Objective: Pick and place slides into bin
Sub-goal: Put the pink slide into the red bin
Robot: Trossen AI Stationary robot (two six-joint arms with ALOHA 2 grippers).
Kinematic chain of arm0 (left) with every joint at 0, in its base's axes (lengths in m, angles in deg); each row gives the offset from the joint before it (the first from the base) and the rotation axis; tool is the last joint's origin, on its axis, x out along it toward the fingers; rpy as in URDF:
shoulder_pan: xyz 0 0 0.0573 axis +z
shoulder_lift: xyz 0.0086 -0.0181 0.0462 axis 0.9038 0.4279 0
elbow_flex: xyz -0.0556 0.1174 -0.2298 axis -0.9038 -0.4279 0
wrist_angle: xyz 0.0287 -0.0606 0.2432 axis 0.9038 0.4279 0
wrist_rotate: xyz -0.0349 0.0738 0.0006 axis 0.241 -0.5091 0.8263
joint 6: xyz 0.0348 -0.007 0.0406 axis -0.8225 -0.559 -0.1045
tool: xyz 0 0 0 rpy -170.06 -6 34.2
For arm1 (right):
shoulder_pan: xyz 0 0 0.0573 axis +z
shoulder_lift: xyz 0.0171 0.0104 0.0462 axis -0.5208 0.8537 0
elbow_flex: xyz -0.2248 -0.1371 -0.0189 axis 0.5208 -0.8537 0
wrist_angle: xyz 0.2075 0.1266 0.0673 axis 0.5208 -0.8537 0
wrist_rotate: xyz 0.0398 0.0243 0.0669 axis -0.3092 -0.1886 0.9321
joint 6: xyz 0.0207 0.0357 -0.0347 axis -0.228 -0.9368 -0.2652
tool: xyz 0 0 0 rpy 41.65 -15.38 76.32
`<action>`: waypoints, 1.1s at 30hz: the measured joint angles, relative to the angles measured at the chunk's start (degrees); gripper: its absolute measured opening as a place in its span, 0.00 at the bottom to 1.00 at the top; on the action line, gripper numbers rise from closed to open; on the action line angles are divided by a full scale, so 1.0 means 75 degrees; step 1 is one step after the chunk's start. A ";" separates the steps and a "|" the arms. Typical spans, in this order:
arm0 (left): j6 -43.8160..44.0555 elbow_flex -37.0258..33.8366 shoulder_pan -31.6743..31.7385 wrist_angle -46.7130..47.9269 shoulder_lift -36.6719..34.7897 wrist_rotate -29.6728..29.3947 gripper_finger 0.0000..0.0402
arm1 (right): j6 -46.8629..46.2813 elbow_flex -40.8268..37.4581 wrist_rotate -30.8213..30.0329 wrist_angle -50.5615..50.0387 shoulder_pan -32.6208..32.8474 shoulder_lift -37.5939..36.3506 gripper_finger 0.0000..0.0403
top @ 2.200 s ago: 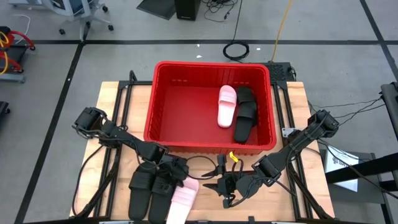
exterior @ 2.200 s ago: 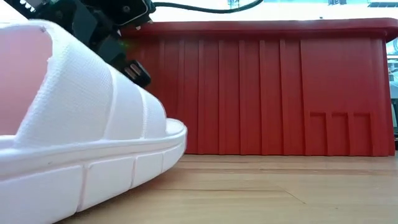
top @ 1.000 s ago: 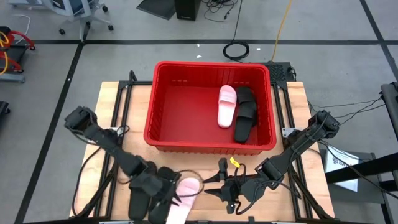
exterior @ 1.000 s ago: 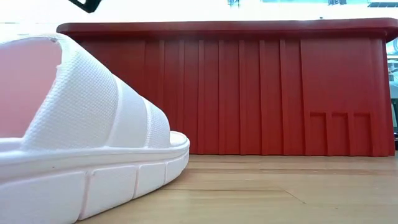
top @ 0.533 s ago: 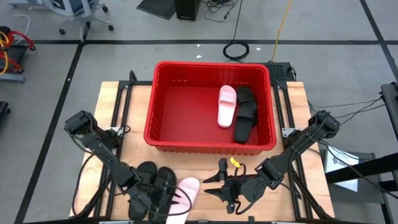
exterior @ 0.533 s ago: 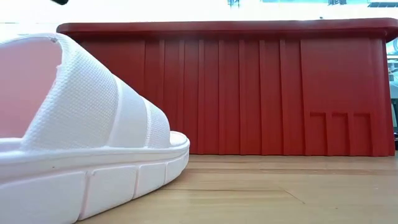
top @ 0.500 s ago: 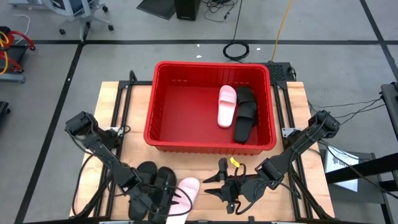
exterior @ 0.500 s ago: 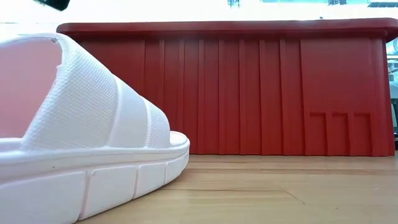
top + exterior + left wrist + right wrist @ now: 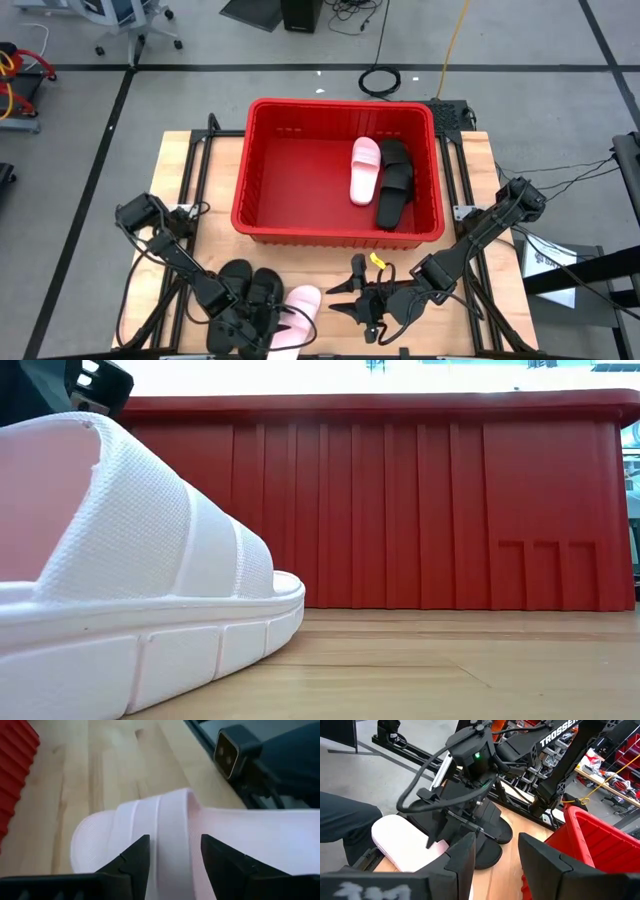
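Pink slide (image 9: 165, 840) strap sits between the left gripper's (image 9: 172, 855) parted, unclenched jaws.

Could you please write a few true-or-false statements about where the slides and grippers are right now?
1. The bin holds one pink slide and one black slide. True.
2. The left gripper is over the pink slide on the table, fingers apart. True.
3. The right gripper holds a black slide. False: it holds nothing.
4. All slides are already binned. False: black slides on the table and a pink one remain outside.
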State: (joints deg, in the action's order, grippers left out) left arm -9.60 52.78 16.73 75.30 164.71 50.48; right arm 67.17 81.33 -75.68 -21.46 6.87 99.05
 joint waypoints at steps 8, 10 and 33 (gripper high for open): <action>-0.0039 0.0003 -0.0026 0.0043 0.0017 -0.0368 0.41 | -0.0020 0.0000 0.0002 -0.0013 0.0000 0.0000 0.35; 0.0124 0.0003 0.0009 0.0225 0.0016 -0.0401 0.40 | -0.0020 0.0000 0.0002 -0.0011 0.0000 0.0000 0.35; 0.0245 0.0003 0.0636 0.0453 0.0060 -0.0783 0.02 | 0.0036 0.0000 0.0002 -0.0007 0.0000 0.0000 0.35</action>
State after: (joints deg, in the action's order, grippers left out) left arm -7.76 52.81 21.50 78.70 165.16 44.60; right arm 67.44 81.33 -75.67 -21.52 6.87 99.05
